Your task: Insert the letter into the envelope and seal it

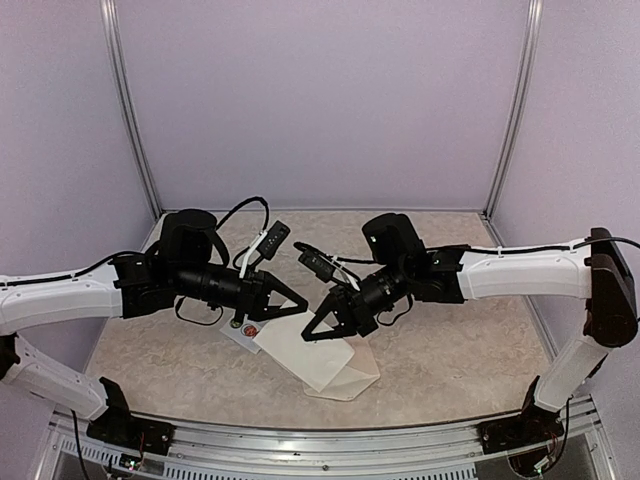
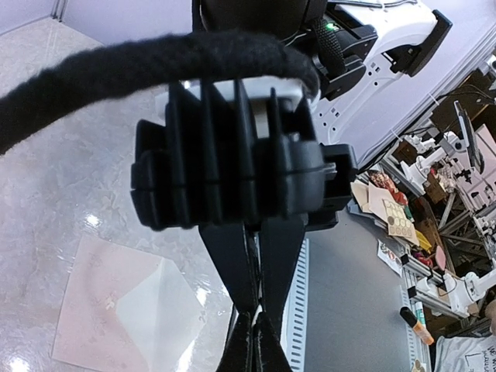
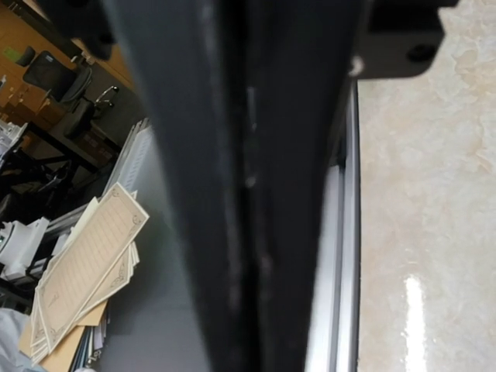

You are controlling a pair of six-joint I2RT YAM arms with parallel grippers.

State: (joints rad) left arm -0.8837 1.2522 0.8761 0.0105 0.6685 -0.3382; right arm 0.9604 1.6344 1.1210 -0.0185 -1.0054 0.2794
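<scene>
Beige marbled tabletop (image 1: 450, 330), lilac enclosure walls (image 1: 320, 100), a white sticker strip (image 1: 240, 333) left of centre on it

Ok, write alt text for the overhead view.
Two robot arms reach inward over a marbled table, the left claw and right claw both shut and nearly meeting over a white sheet that overlaps a pale envelope. A small strip with a red dot lies beside the left claw.

The left jaws and right jaws meet almost tip to tip over the middle of the table (image 1: 460, 340), each blocking the other's way straight ahead. Right beneath them lies the envelope (image 1: 345, 378), with a small white strip (image 1: 241, 335) under the left jaws. Beyond the jaws, toward the back wall (image 1: 320, 100), the table lies open.
</scene>
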